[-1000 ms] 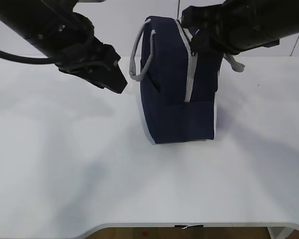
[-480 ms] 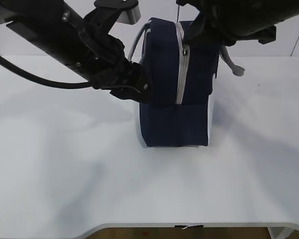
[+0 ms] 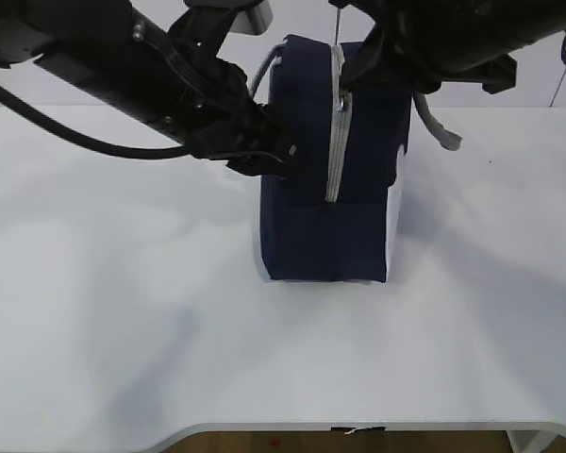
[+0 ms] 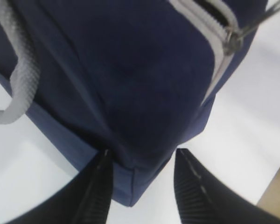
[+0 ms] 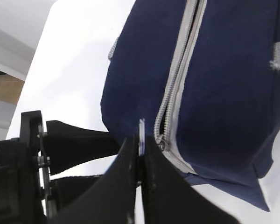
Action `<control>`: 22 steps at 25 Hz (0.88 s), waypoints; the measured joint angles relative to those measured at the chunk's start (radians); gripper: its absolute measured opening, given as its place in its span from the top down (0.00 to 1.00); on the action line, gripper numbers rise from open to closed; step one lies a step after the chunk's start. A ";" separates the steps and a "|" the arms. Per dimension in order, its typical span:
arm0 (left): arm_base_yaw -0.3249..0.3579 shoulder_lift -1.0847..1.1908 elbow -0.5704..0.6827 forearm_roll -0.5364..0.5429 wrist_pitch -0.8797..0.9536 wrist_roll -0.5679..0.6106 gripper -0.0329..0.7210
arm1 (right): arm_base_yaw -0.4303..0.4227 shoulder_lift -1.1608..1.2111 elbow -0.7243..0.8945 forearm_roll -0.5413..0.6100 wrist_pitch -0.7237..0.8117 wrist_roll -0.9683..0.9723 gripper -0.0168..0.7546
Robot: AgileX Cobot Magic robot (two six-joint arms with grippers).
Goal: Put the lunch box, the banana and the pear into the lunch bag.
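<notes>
White table (image 3: pixel 123 311), upright lunch bag (image 3: pixel 325 226), left jaws straddling its side edge, right jaws pinching ring pull (image 5: pixel 141 130)

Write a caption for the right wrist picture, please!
Right gripper pinches the zipper's ring pull on the navy lunch bag.

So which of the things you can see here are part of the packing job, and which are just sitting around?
Part of the job:
- boxy navy-blue fabric lunch bag
- its grey zipper ring pull, pinched by the right pincer
- left pincer, straddling a side edge of the bag

Just there:
- white table

Lunch box, banana and pear are not visible.
</notes>
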 joint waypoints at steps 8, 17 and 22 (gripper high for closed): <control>0.000 0.025 0.000 -0.002 -0.012 0.011 0.93 | 0.000 0.000 0.000 0.034 0.000 -0.006 0.97; 0.000 0.025 0.000 0.106 0.039 0.016 0.96 | 0.002 0.005 0.000 0.027 -0.048 -0.130 0.97; 0.000 0.025 0.000 0.128 0.070 0.017 0.96 | 0.002 0.037 -0.004 0.014 -0.086 -0.143 0.97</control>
